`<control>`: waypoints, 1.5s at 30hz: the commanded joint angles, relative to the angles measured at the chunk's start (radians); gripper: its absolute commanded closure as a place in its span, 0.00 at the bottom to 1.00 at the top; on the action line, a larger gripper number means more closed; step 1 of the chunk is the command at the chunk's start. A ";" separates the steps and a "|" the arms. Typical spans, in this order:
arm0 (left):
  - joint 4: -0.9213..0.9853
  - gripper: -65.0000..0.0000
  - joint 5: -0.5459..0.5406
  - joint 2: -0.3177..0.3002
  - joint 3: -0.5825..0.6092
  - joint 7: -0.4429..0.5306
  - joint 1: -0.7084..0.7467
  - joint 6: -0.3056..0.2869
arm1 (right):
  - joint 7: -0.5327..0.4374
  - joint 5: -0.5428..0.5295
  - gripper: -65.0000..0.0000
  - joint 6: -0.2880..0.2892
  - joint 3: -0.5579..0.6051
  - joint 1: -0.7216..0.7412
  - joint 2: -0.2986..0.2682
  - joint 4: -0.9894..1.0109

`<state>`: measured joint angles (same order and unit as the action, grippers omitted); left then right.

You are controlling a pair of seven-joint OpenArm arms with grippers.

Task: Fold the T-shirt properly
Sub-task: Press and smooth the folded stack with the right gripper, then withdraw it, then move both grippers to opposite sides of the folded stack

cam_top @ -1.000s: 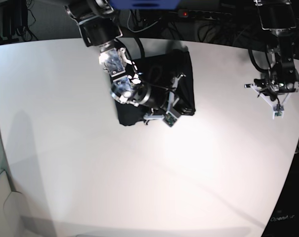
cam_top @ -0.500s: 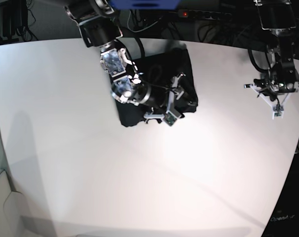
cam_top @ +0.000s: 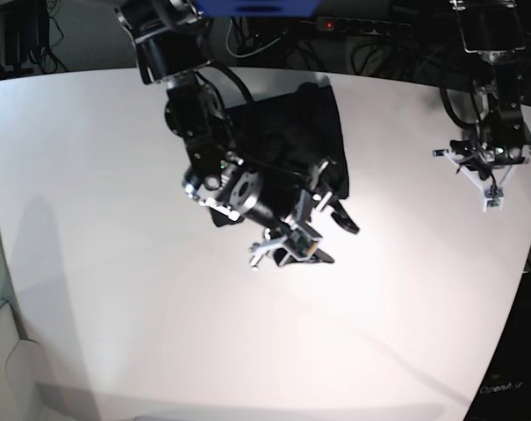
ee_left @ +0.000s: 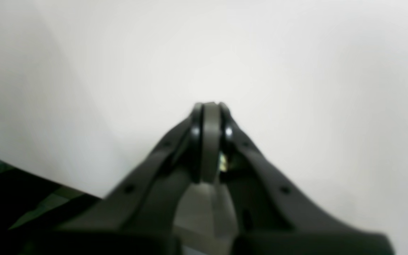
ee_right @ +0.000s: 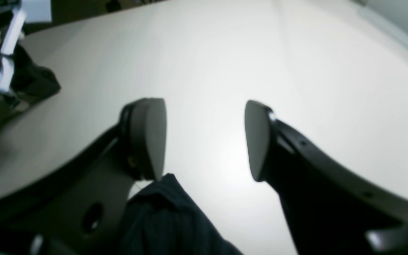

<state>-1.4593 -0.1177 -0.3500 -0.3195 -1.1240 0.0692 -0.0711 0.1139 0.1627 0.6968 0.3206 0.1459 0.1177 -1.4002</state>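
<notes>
We see the right end effector (ee_right: pixel 204 141) wide, empty, over T-shirt (cam_top: pixel 287 132) folded at the bench's (cam_top: pixel 116 289) 12 o'clock; left end effector (ee_left: pixel 209 117) closed, empty.

Plain black T-shirt (cam_top: pixel 287 132), white table (cam_top: pixel 160 307)

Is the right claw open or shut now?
Open. The right claw shows two pads standing apart with white table between; the dark thin-knit T-shirt lies below them.

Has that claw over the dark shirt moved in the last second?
Yes. The right end effector has swung off the T-shirt toward the table's near edge, jaws open.
</notes>
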 commanded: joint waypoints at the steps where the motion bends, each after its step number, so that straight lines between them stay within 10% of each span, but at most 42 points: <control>1: -0.014 1.00 -0.018 0.001 0.013 0.003 -0.009 0.000 | -0.026 -0.015 0.45 0.001 -0.018 0.019 -0.029 -0.029; 10: -0.037 1.00 -0.007 0.058 0.267 0.003 -0.055 0.000 | -0.035 -0.018 0.47 0.001 -0.295 -0.025 -0.203 -0.035; 16: -0.037 1.00 -0.009 0.079 0.369 -0.005 -0.079 0.000 | -0.036 -0.018 0.74 0.001 -0.430 -0.105 -0.237 -0.041; 21: -0.037 1.00 -0.012 0.072 0.394 -0.006 -0.073 0.000 | -0.036 -0.018 1.00 0.001 -0.502 -0.185 -0.218 -0.043; 45: -0.228 1.00 -0.010 0.134 0.455 -0.078 0.011 0.000 | -0.179 -0.018 1.00 0.001 -0.553 -0.431 -0.109 -0.041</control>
<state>-1.6783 -0.1089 -0.2165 0.1329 -1.2041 0.0902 -0.0711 -0.0391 0.1596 0.6949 -0.2325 -0.2794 0.0135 -1.4254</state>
